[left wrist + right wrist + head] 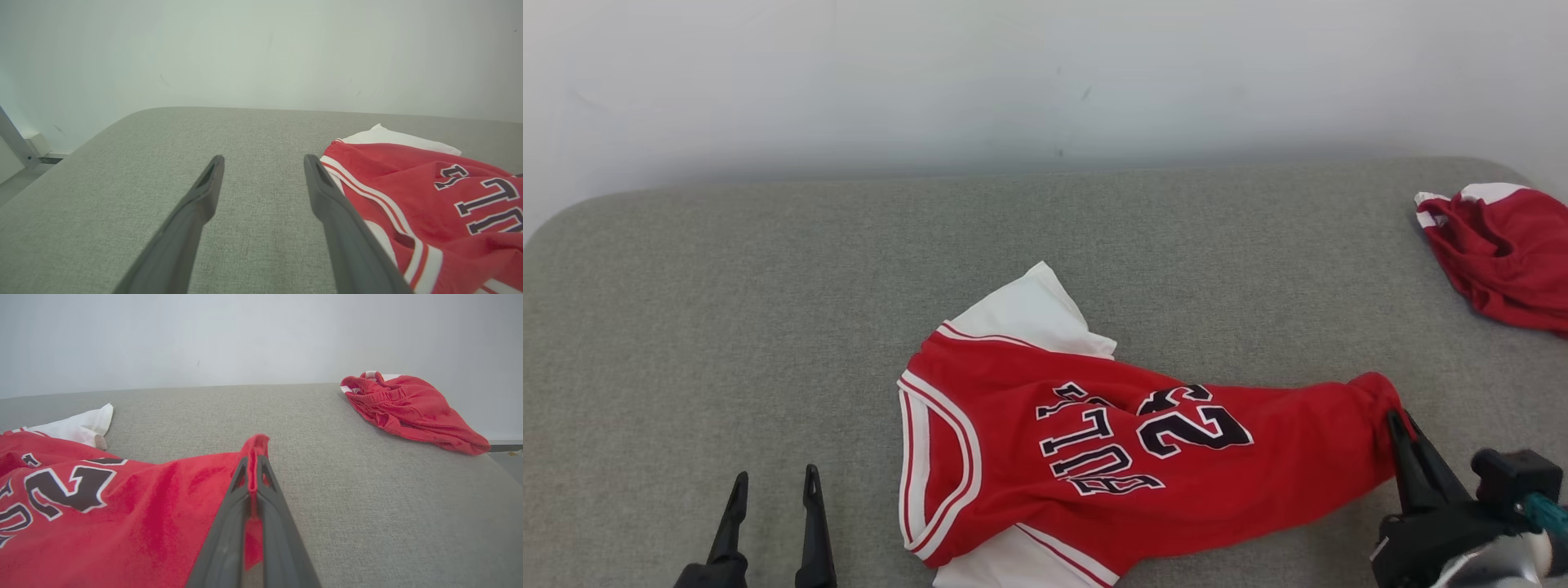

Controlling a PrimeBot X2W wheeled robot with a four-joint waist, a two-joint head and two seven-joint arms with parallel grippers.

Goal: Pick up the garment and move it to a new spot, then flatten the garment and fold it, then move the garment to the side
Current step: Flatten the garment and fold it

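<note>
1. Grey cloth covers the worktop [727, 310]. At the left, the left hand [774, 475] hangs just over it. Its two fingers are spread wide with nothing between them. It is near the garment but not touching it.
2. In the middle lies the garment [1111, 441], on the near part of the worktop, pulled out long from side to side.
3. I think it is light, thin and floppy. It will sag and bunch up when lifted, and it may slide a little. It will not break.
4. The best spots to hold look like the edges and corners. One is the striped edge [916, 457] near the left hand. Two hands far apart could pull it flat.
5. It is bright red, with white and red stripes round the neck hole. It has black letters and a big 23 with white lines round them. A white part [1029, 314] sticks out at the far side, and more white shows at the near side.
6. At the right, the right hand [1398, 418] is clenched on the garment's right tip. A small red fold is pinched between its fingers.
7. Far right, another red cloth [1503, 253] lies crumpled, well apart.
</note>
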